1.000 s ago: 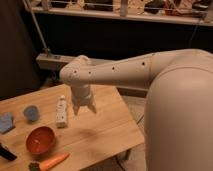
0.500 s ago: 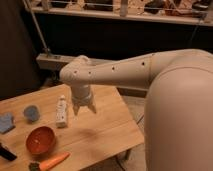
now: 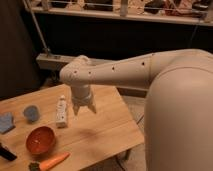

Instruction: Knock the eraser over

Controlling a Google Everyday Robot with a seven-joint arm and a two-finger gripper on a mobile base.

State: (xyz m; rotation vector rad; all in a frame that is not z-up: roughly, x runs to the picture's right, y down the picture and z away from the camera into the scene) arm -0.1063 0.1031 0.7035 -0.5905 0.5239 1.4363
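Nothing has visibly moved since the earlier frames: the arm keeps the same pose over the table [image 3: 107,127], and the eraser [image 3: 61,111] stands where it stood.

The gripper [image 3: 83,109] hangs pointing down just to the right of the eraser, near it but not touching, its tips well above the tabletop. Its two fingers [image 3: 75,111] are spread somewhat apart and hold nothing.

The eraser is the tall, narrow white block standing on its small end near the middle of the table, left of the gripper. Judging by its shape it is light and fairly stiff, with a small footprint and a high top, so it should tip readily (no grasp is needed). A sideways push high on its right face would topple it leftward. A push low down might only slide it along the wood.

The surface is a smooth, pale wooden tabletop, which probably gives little grip at the base. To the left of the eraser lies a small blue round thing [image 3: 31,113], with a blue cloth-like piece [image 3: 6,122] further left. An orange bowl [image 3: 41,140] sits in front of it, with a carrot [image 3: 52,161] nearer the table's front edge. A falling eraser could land near the blue round thing or the bowl.

Behind the table the room is dark, with a railing [image 3: 120,15] across the top.
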